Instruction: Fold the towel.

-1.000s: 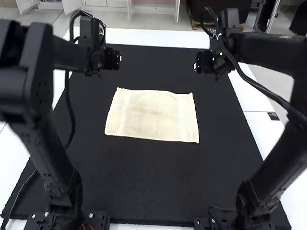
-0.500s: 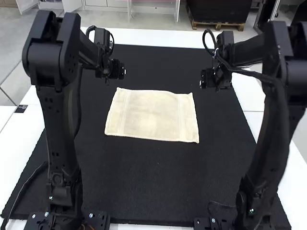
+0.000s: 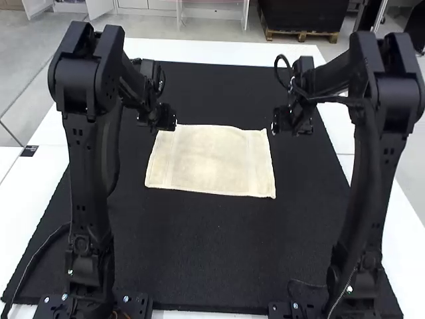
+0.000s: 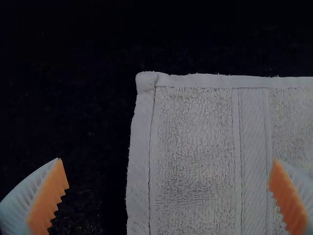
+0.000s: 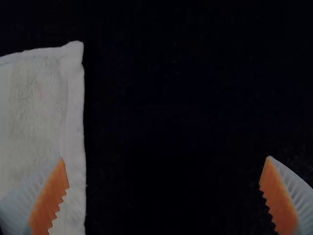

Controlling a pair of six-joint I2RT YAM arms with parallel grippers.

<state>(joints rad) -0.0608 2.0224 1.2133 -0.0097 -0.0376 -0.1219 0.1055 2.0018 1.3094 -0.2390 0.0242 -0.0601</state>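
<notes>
Locate the towel (image 3: 210, 159): spread flat on the black mat (image 3: 212, 249) covering much of the counter (image 3: 212, 50), long sides running across. Number of layers: cannot tell. Folding: not yet begun.

Left end effector (image 4: 167, 159): open wide and empty, at the far left corner, one finger over the mat and the other over the cloth. Right end effector (image 5: 165, 157): likewise open and empty, at the far right corner, fingers astride the side edge. Exact height above the cloth: cannot tell.

Judged step: alignment for a pinch at both far corners. Judged next move: lower, close on the cloth, then carry the far edge toward the near edge.

Caution: likely faults.
- Closing too high: empty pinch, or only a few fibres caught and a slip during the lift.
- Pressing too low: mat caught together with the cloth, or fingertips dragging the mat.
- Closing with a wide bite: cloth bunched between the pads, leaving a creased corner.
- Gripping one corner only, or lifting at unequal rates: skewed fold, towel pulled round.
- Pulling outward with both corners held: hem stretched, one corner lost.
</notes>
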